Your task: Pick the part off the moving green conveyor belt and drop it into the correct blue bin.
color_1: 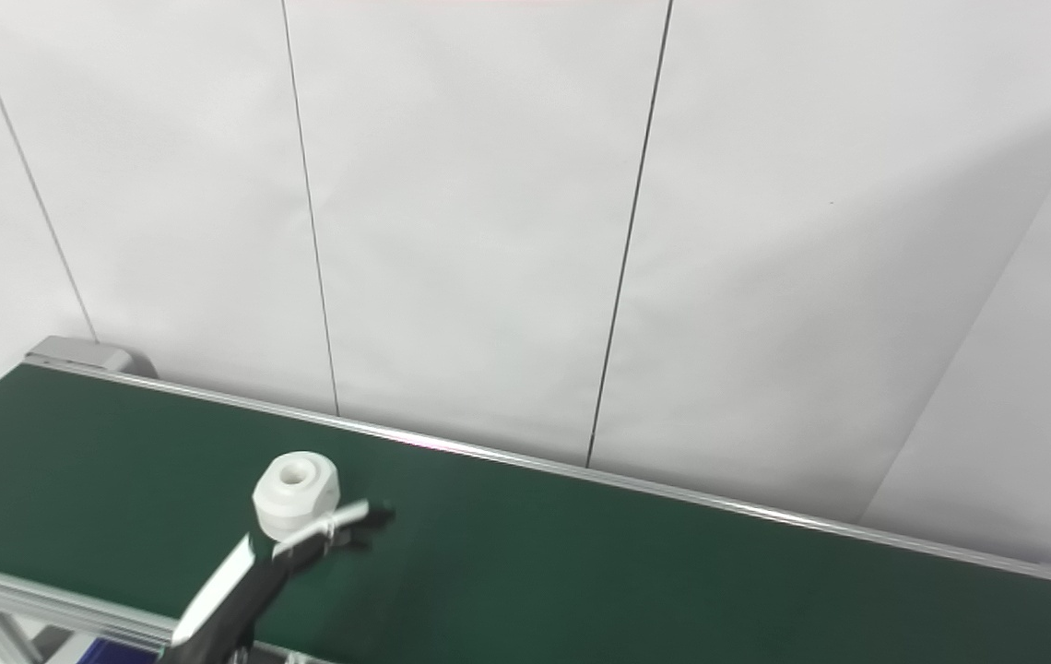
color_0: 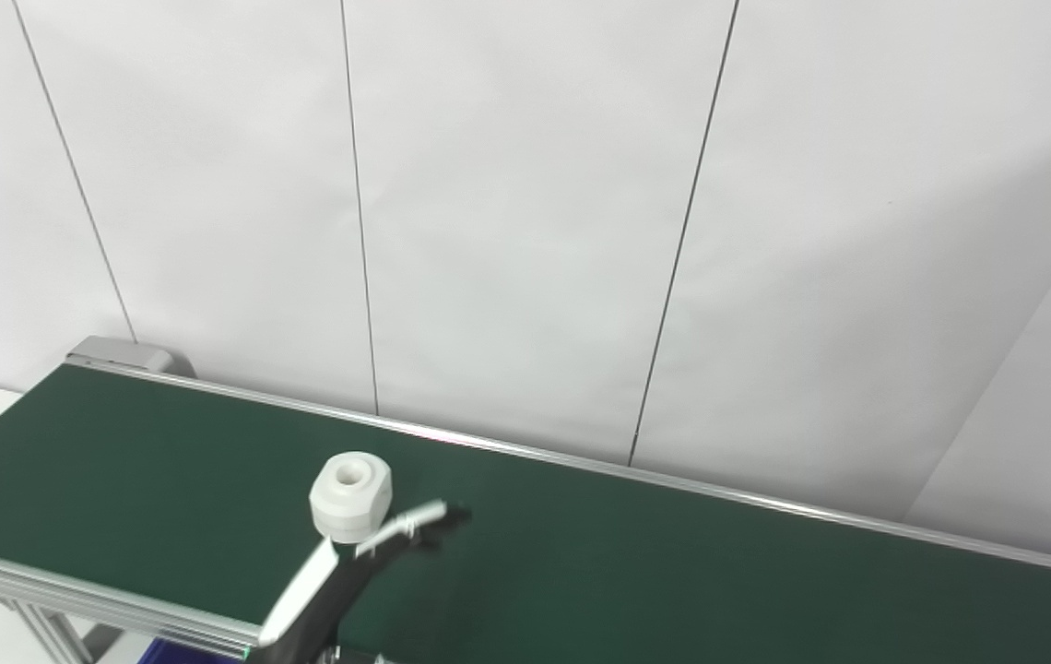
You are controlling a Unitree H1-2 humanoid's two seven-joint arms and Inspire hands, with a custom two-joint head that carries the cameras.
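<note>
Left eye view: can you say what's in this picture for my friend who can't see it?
A white plastic ring-shaped part with a hole on top sits on a dark green conveyor belt, and a black-and-white robot hand reaches up from the bottom edge right beside it. Whether the fingers touch it is unclear. A plain white panelled wall stands behind.

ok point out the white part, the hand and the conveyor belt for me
white part (color_0: 351, 495), left eye view, on its side wall
left hand (color_0: 378, 544), left eye view, on the finger beside the part
conveyor belt (color_1: 673, 572), right eye view, on bare green surface
</note>
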